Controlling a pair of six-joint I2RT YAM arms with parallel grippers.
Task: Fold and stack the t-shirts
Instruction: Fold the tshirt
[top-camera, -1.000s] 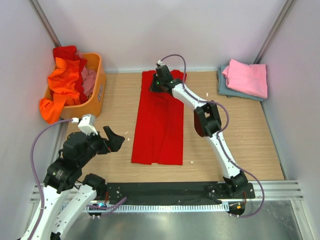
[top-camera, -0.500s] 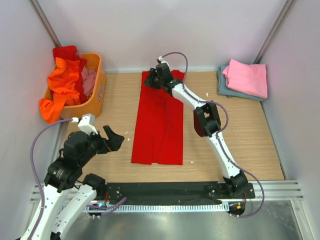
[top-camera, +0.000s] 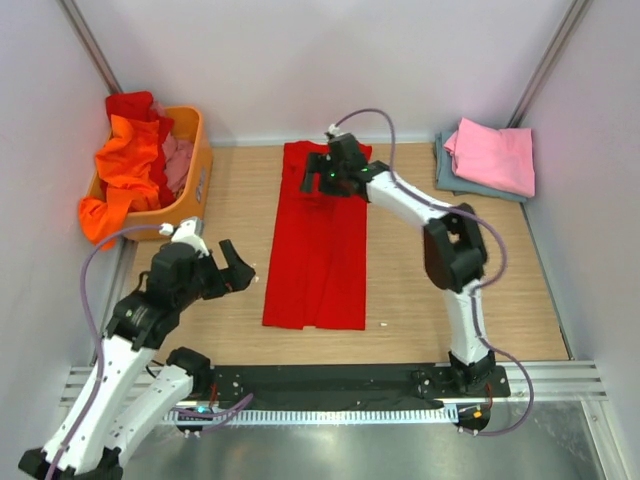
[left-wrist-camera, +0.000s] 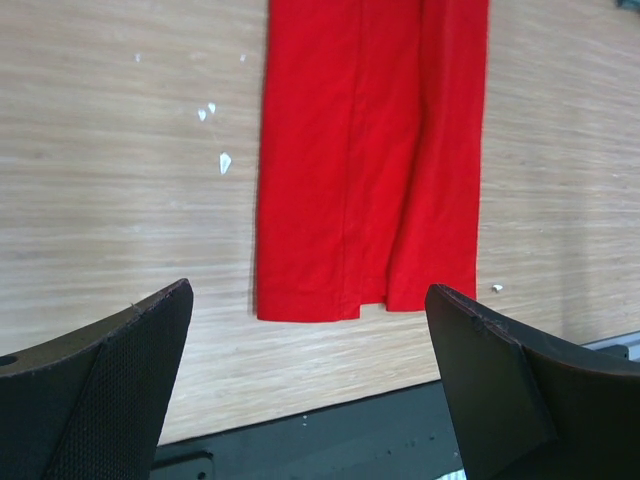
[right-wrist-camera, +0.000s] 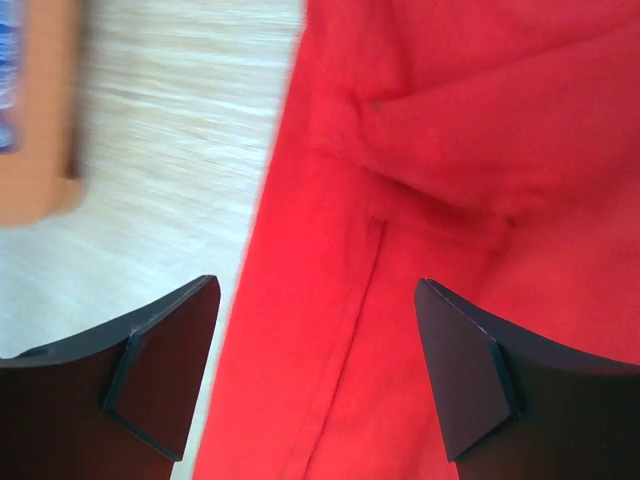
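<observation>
Red t-shirt (top-camera: 318, 240) lies dead centre as a long, lengthwise-folded strip, so we judge the crosswise fold is next (pink-on-grey stack (top-camera: 490, 157) sits far right). Right gripper (top-camera: 322, 178) hangs wide open and empty over the collar end, and left gripper (top-camera: 238, 268) is wide open and empty left of the hem. We need a grip on one end, carried over evenly onto the other.
</observation>
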